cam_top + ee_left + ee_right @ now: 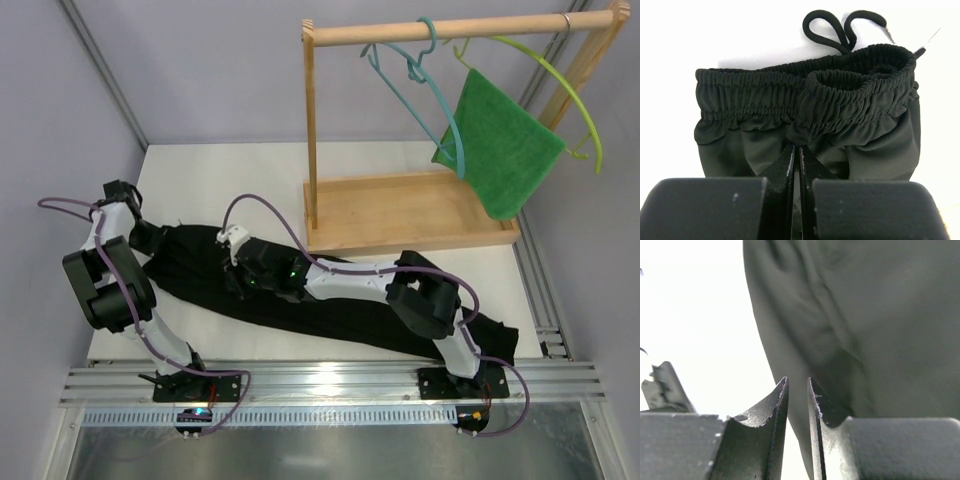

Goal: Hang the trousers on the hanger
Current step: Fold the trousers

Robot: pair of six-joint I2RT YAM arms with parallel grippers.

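The black trousers lie stretched across the table from the left to the near right. My left gripper is at their left end. In the left wrist view it is shut on a fold just under the elastic waistband of the trousers. My right gripper is above the cloth a little right of the left one. Its fingers stand a narrow gap apart over the edge of the trousers. The teal hanger hangs by its hook from the wooden rail at the back right.
A wooden rack with a tray base stands at the back right. A green cloth hangs from a yellow-green hanger on the same rail. The trousers' drawstring loops on the white table beyond the waistband.
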